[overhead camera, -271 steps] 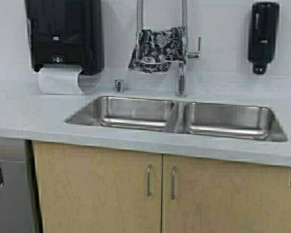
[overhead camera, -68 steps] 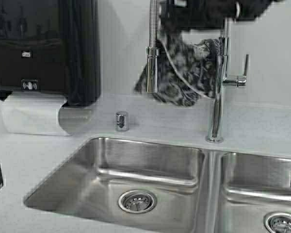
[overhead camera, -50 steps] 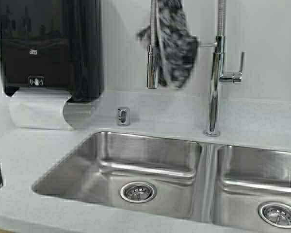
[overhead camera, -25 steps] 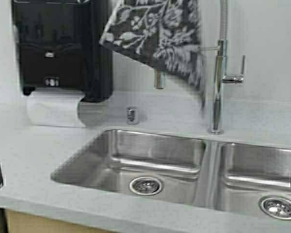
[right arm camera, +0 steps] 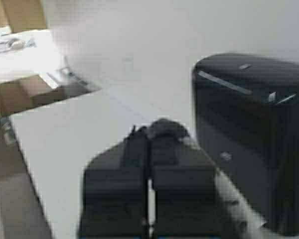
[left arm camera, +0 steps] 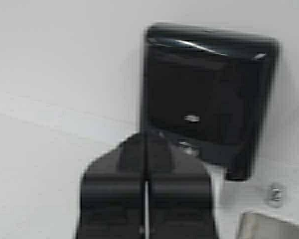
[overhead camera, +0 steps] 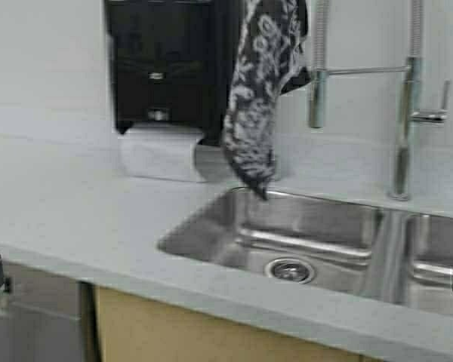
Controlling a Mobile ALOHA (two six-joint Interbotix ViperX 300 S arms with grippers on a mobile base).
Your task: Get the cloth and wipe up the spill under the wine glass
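Cloth (overhead camera: 258, 98) is seen hanging in the air with its long axis vertical. Its top runs out of the high view and its pointed lower tip is directed down at the back left corner of the sink (overhead camera: 317, 234). The fabric is dark, limp and folded, and printed with a white floral pattern.

Only the high view shows the steel spring-neck faucet (overhead camera: 402, 128) and the round drain (overhead camera: 289, 269).

Left end effector (left arm camera: 146, 149) is shown in its wrist view with fingers pressed together and nothing between them, aimed at the glossy black boxy dispenser (left arm camera: 209, 99).

Right end effector (right arm camera: 149, 137) is shown pinched shut on a dark bunch of cloth at its tips. The pale smooth counter (right arm camera: 65, 134) is seen stretching away beyond it.
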